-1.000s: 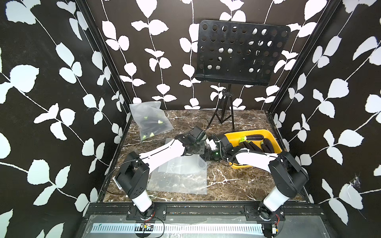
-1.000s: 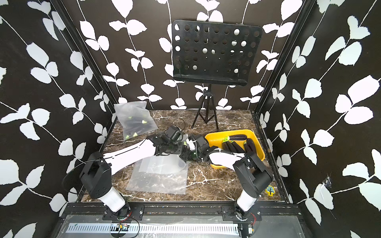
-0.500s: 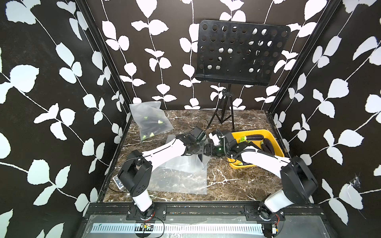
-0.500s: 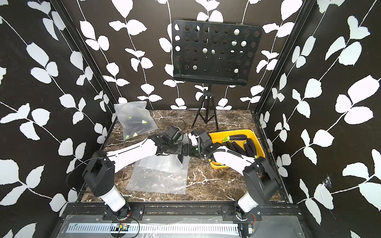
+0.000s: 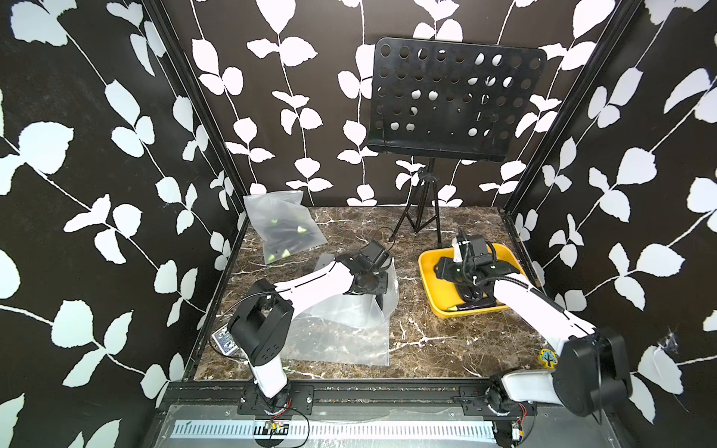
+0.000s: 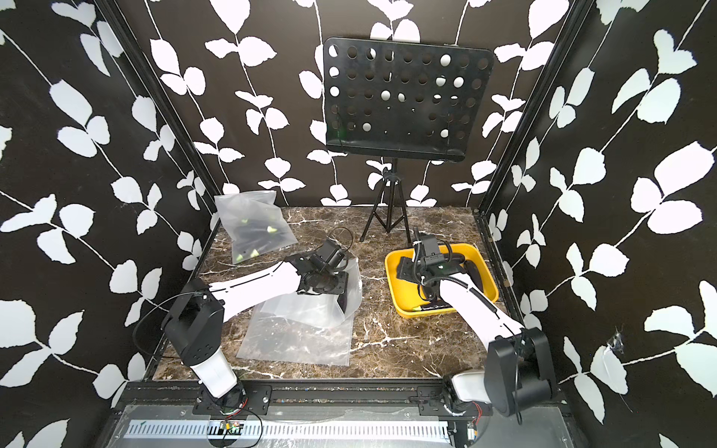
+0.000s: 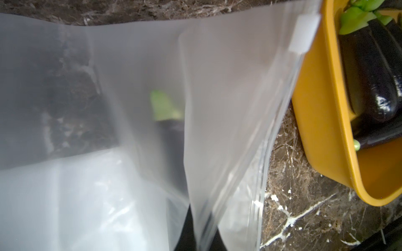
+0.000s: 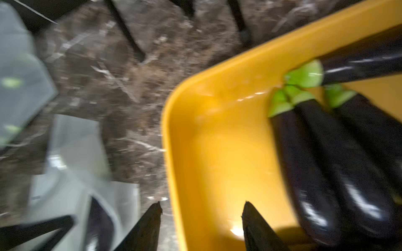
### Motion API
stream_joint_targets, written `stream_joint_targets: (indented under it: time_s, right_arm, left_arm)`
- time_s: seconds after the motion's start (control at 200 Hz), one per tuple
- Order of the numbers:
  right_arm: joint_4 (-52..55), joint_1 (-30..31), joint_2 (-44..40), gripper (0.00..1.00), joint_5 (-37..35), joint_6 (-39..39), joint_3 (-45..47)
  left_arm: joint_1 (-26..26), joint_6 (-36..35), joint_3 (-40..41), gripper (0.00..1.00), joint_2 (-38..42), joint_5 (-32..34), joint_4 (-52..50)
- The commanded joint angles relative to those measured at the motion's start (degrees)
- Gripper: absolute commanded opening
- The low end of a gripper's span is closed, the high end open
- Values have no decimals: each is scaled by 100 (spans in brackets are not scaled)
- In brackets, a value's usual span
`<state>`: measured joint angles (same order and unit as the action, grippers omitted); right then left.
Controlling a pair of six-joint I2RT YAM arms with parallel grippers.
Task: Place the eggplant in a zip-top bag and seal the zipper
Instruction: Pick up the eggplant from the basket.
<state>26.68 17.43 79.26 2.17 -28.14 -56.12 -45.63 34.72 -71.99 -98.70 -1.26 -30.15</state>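
My L gripper [image 7: 197,238] clamps zip-top bag [image 7: 228,97]; R gripper [image 8: 202,206] jaws apart over yellow tray [image 8: 217,152] rim. L wrist cam shows green cap of eggplant [image 7: 170,132] thru film; in both top views it's just dark.

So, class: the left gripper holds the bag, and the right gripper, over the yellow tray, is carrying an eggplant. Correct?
No. The right gripper over the yellow tray is open and empty, as the right wrist view shows; the eggplants lie in the tray. The left gripper holds the bag.
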Motion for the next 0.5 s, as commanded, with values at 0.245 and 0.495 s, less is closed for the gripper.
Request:
stream_joint_targets:
  time_s: [0.245, 0.495]
  right_arm:
    - [1011, -152, 751, 61, -1824, 1343, -461]
    - [570, -467, 1196, 61, -1253, 1230, -389]
  left_arm:
    - [-19, -64, 93, 0, 106, -54, 49]
    - [-16, -88, 115, 0, 113, -68, 99]
